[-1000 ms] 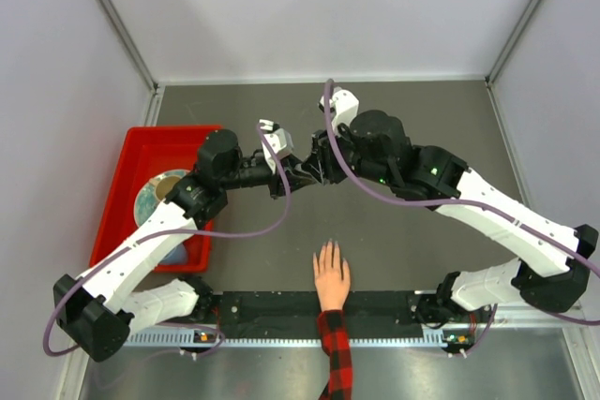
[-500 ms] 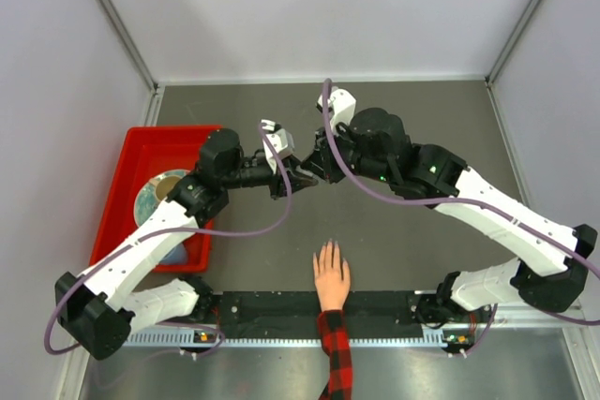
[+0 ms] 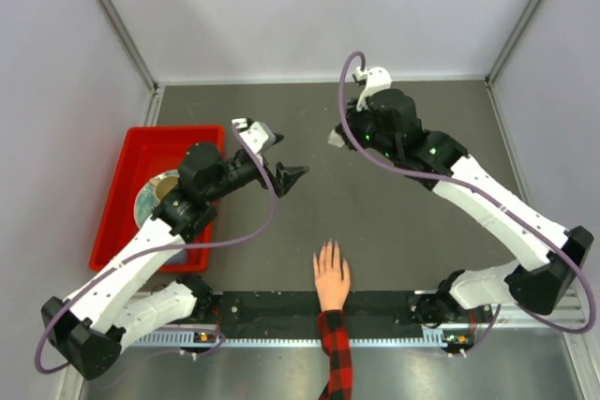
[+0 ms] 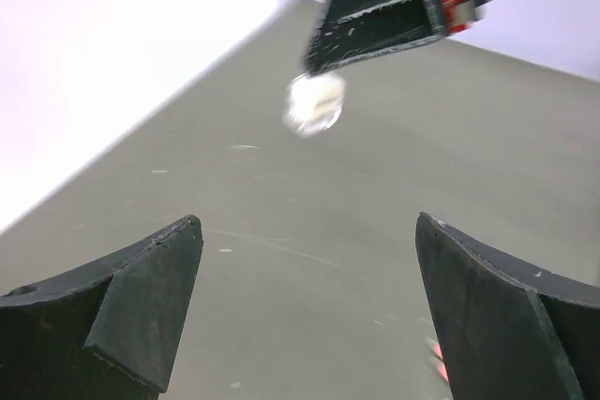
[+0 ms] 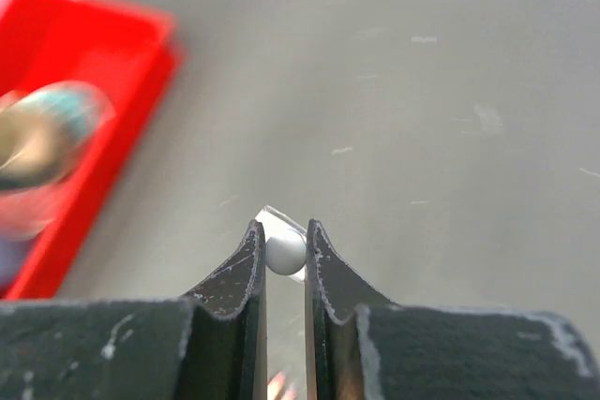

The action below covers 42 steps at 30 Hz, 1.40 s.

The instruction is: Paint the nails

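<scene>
Red bin (image 3: pixel 141 142) at 9 o'clock holds 1 teal-rimmed dish (image 3: pixel 155 196). Hand (image 3: pixel 331 276) flat at 6 o'clock, nails (image 3: pixel 328 247) toward 12. Left gripper (image 4: pixel 307 222) spread apart; right gripper (image 5: pixel 282 227) clamped on bottle (image 5: pixel 284 252).

Bright, even overhead light casts only faint shadows on the grey table (image 3: pixel 375 222) right of the red tray (image 3: pixel 122 231) in the sharp top view, while the 2 wrist views blur: the tray beyond the crisp right gripper (image 5: pixel 284 241), and the small clear bottle (image 4: pixel 314 105).
</scene>
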Each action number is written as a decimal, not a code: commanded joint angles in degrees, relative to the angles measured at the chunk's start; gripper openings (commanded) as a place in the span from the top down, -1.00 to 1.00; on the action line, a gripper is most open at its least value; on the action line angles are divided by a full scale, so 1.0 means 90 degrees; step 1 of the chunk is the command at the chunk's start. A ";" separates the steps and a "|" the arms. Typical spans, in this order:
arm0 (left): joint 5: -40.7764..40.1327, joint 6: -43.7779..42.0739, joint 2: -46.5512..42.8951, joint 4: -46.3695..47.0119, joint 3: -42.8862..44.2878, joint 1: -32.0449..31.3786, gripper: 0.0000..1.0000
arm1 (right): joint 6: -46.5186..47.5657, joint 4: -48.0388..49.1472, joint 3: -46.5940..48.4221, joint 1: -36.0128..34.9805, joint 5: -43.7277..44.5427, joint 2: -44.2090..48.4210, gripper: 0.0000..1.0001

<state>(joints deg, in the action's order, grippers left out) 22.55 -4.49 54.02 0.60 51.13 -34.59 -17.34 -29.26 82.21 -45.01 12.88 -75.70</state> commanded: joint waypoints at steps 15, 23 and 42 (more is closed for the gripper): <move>-0.1724 -0.0077 -0.0465 0.0783 -0.0389 0.0005 -0.98 | 0.0657 0.3105 0.1635 0.2531 0.0688 -0.4585 1.00; -0.1724 -0.0145 -0.0485 0.0744 -0.0369 0.0015 -0.98 | 0.0824 0.2772 0.2934 0.2580 0.0512 -0.5923 1.00; -0.1529 -0.0145 -0.0436 0.0695 -0.0330 0.0015 -0.98 | 0.0921 0.2099 0.3648 0.2599 -0.0005 -0.6598 0.67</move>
<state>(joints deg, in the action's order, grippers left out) 8.10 -5.74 50.15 3.90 48.10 -34.59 -9.74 -10.04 110.76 -22.04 14.22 -134.39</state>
